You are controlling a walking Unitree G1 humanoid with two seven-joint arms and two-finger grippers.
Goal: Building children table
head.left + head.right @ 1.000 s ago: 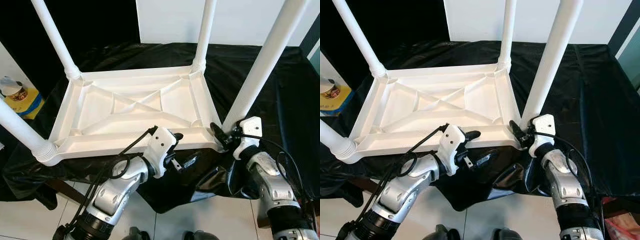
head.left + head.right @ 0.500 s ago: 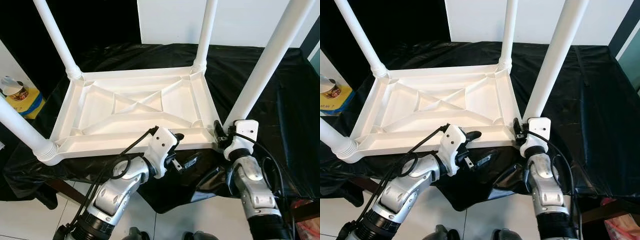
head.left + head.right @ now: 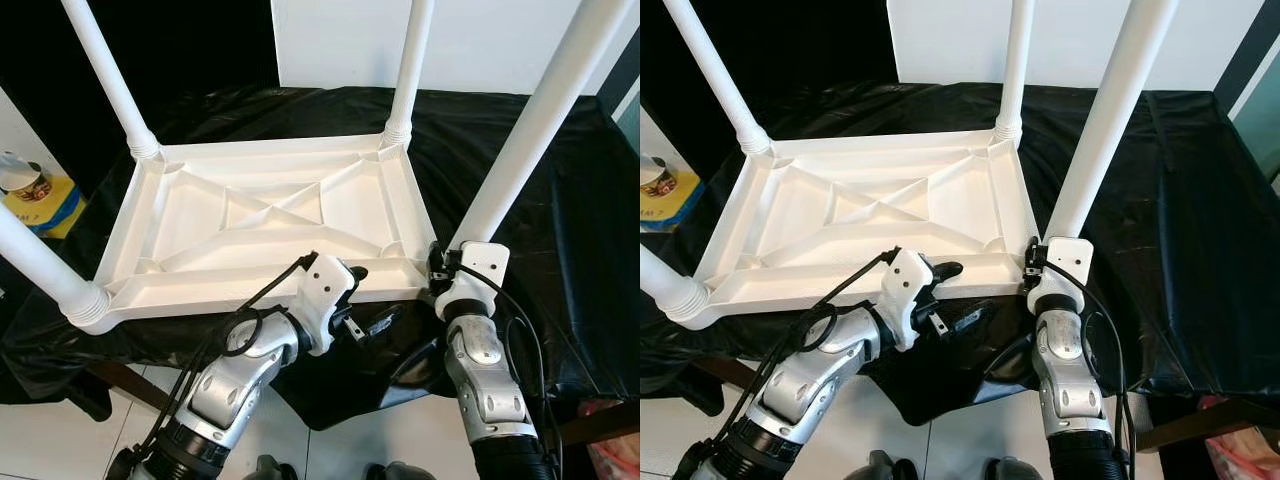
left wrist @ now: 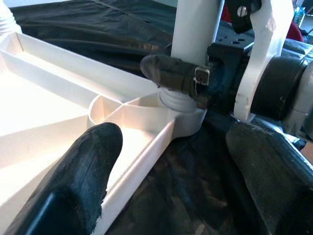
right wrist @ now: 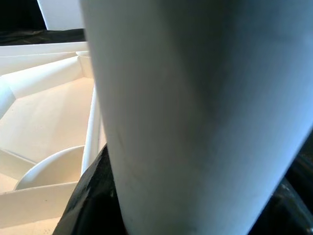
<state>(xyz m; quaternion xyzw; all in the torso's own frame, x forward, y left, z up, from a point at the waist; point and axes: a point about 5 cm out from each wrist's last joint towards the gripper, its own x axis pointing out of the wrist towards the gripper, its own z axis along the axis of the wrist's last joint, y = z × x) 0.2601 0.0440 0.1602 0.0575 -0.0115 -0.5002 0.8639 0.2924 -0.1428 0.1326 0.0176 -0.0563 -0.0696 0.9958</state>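
Observation:
A white plastic children's table point(image 3: 250, 290) lies upside down on a black cloth point(image 3: 570, 230), with its legs pointing up. My left gripper point(image 3: 366, 298) is open and straddles the near rim of the tabletop; one finger point(image 4: 83, 166) is inside the tray and the other is outside over the cloth. My right gripper point(image 3: 438, 268) is at the base of the near-right leg point(image 3: 520, 140) and is shut around it at the corner socket. The leg point(image 5: 195, 112) stands between that gripper's black fingers point(image 5: 93, 196) in the right wrist view.
Three more white legs stand up at the far left point(image 3: 105, 75), far right point(image 3: 410, 65) and near left point(image 3: 40, 265). A yellow and blue container point(image 3: 30, 190) sits on the left. A white panel point(image 3: 480, 40) rises behind. Tiled floor point(image 3: 60, 430) lies below the cloth's edge.
My right forearm has swung in from the right to stand nearly under the leg, its wrist turning around the leg's base. The left arm has stayed where it was.

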